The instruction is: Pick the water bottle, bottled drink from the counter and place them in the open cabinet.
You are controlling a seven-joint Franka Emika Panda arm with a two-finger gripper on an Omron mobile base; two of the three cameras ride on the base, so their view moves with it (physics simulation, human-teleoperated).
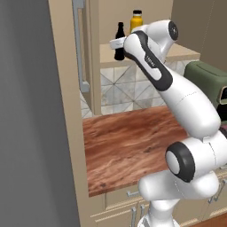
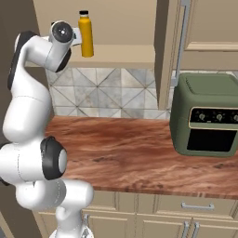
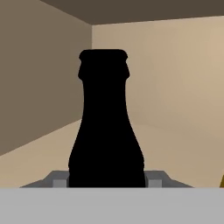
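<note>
Placement is nearly finished: the water bottle [image 1: 136, 20] stands shelved beside the hand [image 1: 117, 44], which is clenched on the bottled drink [image 1: 119, 41], unreleased.

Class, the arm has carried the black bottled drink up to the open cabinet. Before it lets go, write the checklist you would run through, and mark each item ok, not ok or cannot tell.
1. Bottled drink between the jaws of the gripper: ok, closed on its body.
2. Bottled drink upright: ok in the left base and hand views.
3. Bottled drink over the open cabinet shelf: ok, inside the opening.
4. Its base resting on the shelf: cannot tell, the arm hides it.
5. Water bottle already shelved and upright: ok.
6. Gap between the two bottles: ok, apart in the left base view.
</note>
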